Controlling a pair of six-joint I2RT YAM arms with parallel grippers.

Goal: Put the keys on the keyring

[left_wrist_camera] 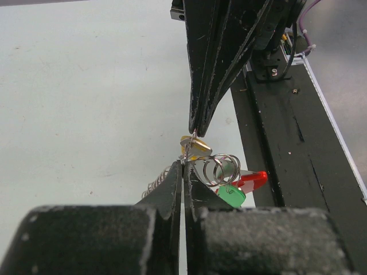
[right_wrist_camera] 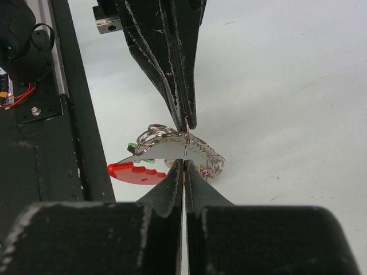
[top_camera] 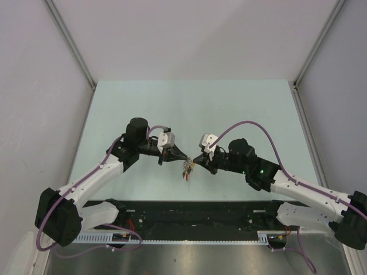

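Note:
Both grippers meet tip to tip over the near middle of the table, and a bundle of keys point(top_camera: 187, 168) hangs between them. My left gripper point(left_wrist_camera: 184, 164) is shut on a thin wire loop of the keyring point(left_wrist_camera: 190, 143). The right gripper point(right_wrist_camera: 184, 162) is shut on the same loop from the other side. A yellow key point(left_wrist_camera: 198, 146), a green key point(left_wrist_camera: 232, 196) and a red key point(left_wrist_camera: 253, 180) dangle from small steel rings point(left_wrist_camera: 218, 168). In the right wrist view the pale ridged tag point(right_wrist_camera: 206, 153) sits to the right of the red key point(right_wrist_camera: 135, 172). The left gripper point(top_camera: 184, 158) and right gripper point(top_camera: 196, 160) nearly touch.
The black base rail point(top_camera: 195, 215) with cables runs along the near edge just below the hanging bundle. The pale green table point(top_camera: 189, 109) stretches away behind the arms, with white walls on each side.

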